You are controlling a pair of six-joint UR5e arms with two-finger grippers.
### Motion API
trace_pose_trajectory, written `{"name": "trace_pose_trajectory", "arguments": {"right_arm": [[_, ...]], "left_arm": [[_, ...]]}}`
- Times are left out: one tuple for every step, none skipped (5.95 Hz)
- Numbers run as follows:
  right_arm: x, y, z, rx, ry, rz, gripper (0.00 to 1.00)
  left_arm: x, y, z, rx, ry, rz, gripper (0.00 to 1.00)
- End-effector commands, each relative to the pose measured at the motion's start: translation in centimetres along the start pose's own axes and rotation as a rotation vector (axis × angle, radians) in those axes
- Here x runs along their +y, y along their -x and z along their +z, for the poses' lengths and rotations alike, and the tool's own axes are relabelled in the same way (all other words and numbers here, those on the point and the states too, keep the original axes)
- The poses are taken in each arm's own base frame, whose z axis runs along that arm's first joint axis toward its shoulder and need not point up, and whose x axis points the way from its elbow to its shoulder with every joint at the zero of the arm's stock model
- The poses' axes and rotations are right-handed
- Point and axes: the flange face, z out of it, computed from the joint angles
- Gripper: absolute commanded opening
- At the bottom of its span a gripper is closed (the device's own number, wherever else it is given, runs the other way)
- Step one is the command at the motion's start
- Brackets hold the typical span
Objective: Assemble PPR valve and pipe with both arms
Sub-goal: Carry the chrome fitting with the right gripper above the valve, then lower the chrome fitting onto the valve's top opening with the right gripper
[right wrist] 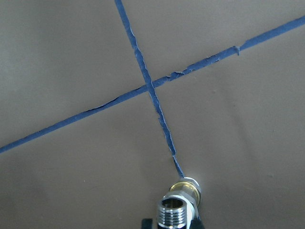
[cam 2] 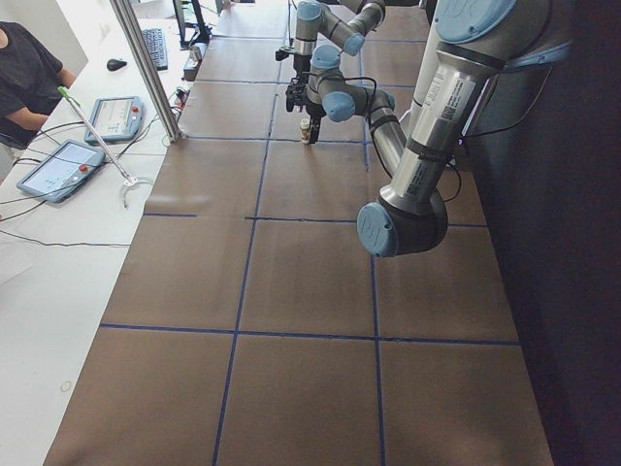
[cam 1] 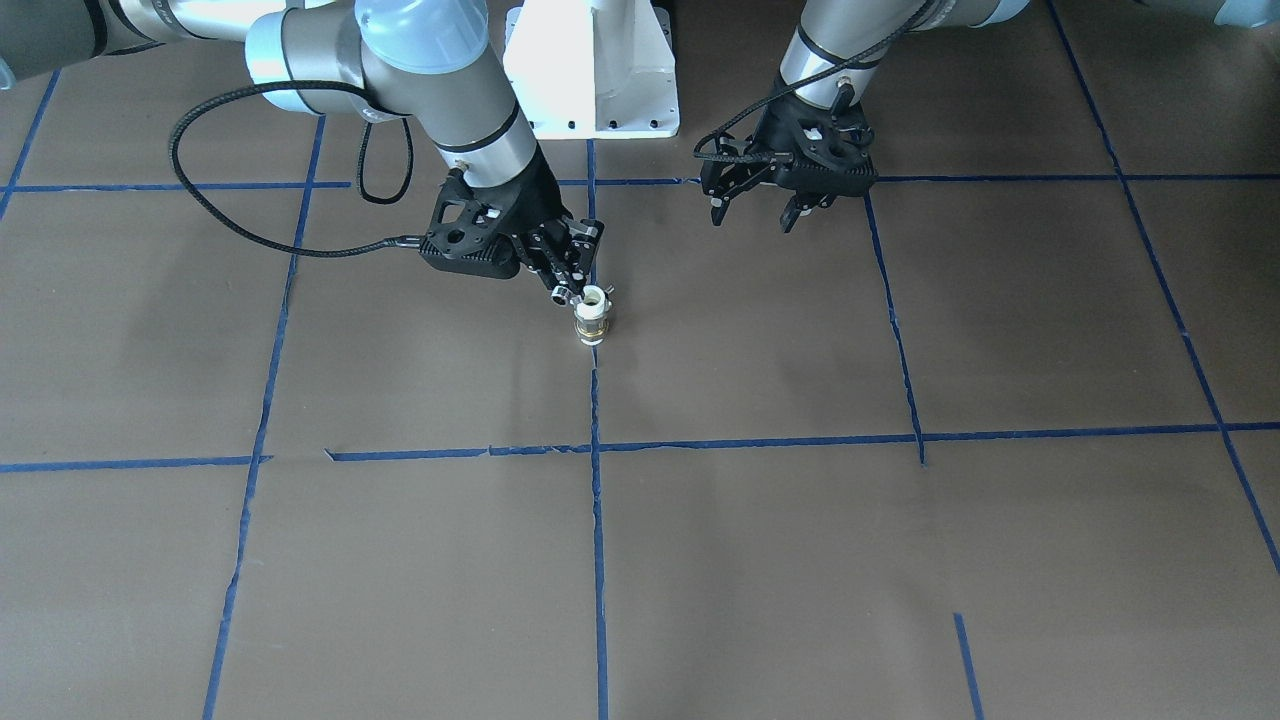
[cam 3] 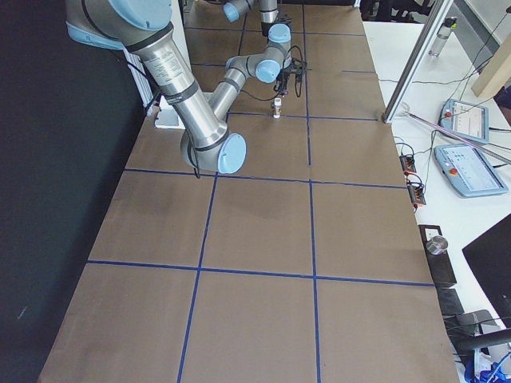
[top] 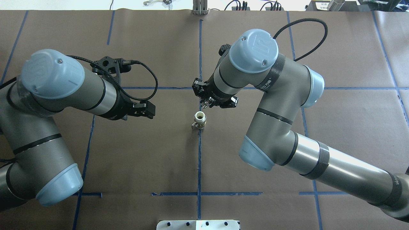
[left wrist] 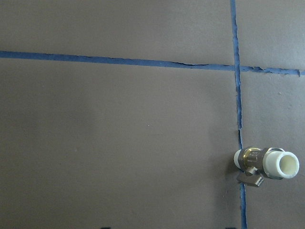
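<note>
Plainly, taking the robot's left first: you will find the left gripper (cam 1: 753,215) hanging with its fingers spread and nothing between them, well apart from the valve (cam 1: 592,315). The valve stands upright on the brown table (cam 1: 800,560), on a blue tape line (cam 1: 597,520) near the middle. Just beside its top rim is the right gripper (cam 1: 566,280), its fingers pinched on the pipe. From across the table the pipe looks level with the rim; whether the two touch cannot be told there, though the overhead view shows a gap between them.

The left wrist camera gives you what the fixed cameras do not: the valve's open bore, white ends, brass-coloured middle band and a small grey lever (left wrist: 251,180) at its side. The right wrist camera shows the pipe's shiny chrome threaded port, facing the lens. In both side views these parts are too small to judge.
</note>
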Motion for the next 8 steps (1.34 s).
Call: {"name": "trace_pose_trajectory", "arguments": {"right_arm": [[0.7, 0.7, 2.0, 0.025, -0.003, 0.01, 0.0], [0.7, 1.1, 2.6, 0.031, -0.004, 0.011, 0.0], [0.8, 1.2, 2.6, 0.03, -0.002, 0.009, 0.0], [0.9, 1.1, 2.7, 0.033, 0.0, 0.011, 0.0], [1.0, 1.1, 2.7, 0.035, 0.0, 0.011, 0.0], [1.0, 1.0, 2.9, 0.038, 0.001, 0.011, 0.0], [1.0, 0.9, 2.9, 0.04, 0.001, 0.012, 0.0], [1.2, 0.8, 3.1, 0.042, 0.003, 0.011, 0.0]], "left_arm": [[0.0, 0.0, 0.0, -0.001, 0.001, 0.0, 0.84], [0.1, 0.0, 0.1, -0.001, 0.002, -0.001, 0.84], [0.2, 0.0, 0.1, -0.001, 0.003, 0.0, 0.84], [0.2, -0.1, 0.3, -0.002, 0.005, 0.002, 0.84], [0.2, -0.1, 0.3, -0.002, 0.005, 0.002, 0.84], [0.2, -0.1, 0.3, -0.002, 0.005, 0.002, 0.84], [0.2, -0.1, 0.3, -0.002, 0.005, 0.002, 0.84], [0.2, -0.1, 0.3, -0.002, 0.005, 0.002, 0.84]]}}
